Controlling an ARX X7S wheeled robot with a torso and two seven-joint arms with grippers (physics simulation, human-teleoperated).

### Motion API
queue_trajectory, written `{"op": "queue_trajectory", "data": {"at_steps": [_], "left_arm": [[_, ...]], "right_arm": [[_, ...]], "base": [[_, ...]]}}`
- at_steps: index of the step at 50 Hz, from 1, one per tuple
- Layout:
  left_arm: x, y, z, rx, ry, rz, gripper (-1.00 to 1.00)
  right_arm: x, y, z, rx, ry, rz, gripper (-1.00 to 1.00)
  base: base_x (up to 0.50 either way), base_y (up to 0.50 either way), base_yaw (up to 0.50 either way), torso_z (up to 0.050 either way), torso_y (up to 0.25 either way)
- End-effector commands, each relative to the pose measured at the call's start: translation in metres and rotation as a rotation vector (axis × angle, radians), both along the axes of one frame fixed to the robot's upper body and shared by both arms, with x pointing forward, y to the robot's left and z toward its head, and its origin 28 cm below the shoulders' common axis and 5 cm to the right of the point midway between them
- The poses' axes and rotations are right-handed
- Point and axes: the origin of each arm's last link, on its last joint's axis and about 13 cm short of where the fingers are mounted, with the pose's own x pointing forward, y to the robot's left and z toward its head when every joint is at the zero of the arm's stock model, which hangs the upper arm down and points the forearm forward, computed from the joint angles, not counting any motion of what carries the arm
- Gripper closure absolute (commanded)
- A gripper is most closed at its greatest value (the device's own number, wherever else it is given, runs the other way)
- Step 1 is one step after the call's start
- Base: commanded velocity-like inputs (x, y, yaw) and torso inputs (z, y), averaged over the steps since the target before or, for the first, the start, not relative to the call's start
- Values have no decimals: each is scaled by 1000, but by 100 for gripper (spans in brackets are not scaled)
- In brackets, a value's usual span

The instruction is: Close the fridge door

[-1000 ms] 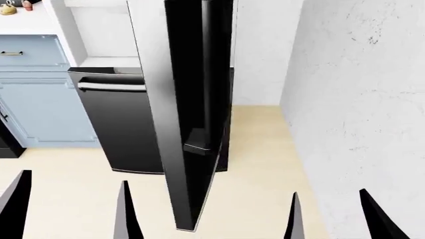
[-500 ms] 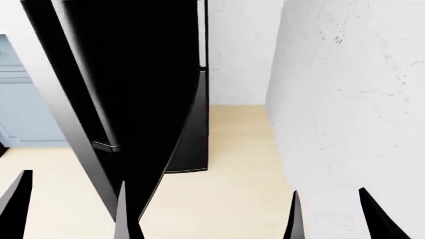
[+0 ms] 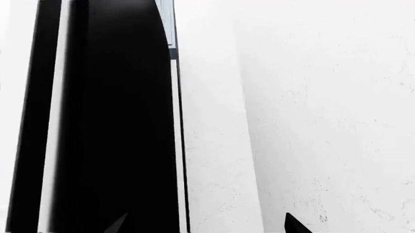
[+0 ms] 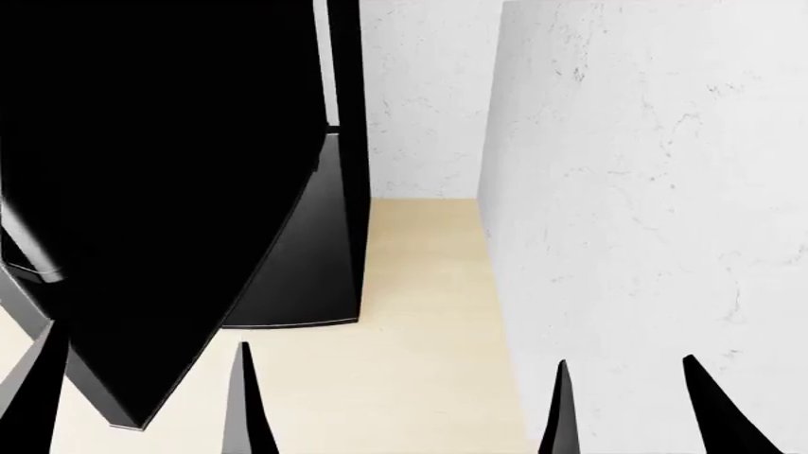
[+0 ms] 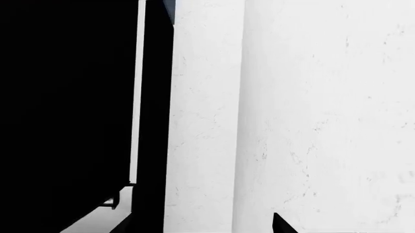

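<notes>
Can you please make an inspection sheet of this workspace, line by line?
Surface: pale wooden floor, bare where it shows.
Job's things: fridge door, glossy black, standing open and swung out toward the robot, not closed.
Clutter: nothing seen.
Grippers: left gripper and right gripper both open, fingertips apart, holding nothing; the left one is in front of the door, contact not clear.
Cables: nothing seen.
Surroundings: white wall close on the right; black fridge body behind the door.
</notes>
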Motion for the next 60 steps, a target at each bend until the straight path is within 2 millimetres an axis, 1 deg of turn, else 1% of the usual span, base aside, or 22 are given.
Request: {"op": "queue_trajectory", "data": {"at_steps": [1, 7, 17, 23, 60], "left_arm": [[1, 0, 0, -2, 3, -3, -100], [0, 0, 0, -6, 0, -1, -100], [0, -1, 0, -8, 3, -3, -100], [1, -1, 0, -6, 8, -10, -100], [1, -2, -1, -6, 12, -11, -100]], "right_arm": [[1, 1, 0, -3, -2, 2, -100], [1, 1, 0, -10, -6, 1, -100], [2, 0, 1, 6, -17, -35, -100], [1, 0, 2, 14, -26, -24, -100], [1, 0, 2, 8, -36, 8, -100]], "base": [[-16, -359, 0, 0, 0], [-18, -269, 0, 0, 0], [-2, -5, 0, 0, 0], [14, 0, 0, 0, 0], [149, 0, 0, 0, 0]]}}
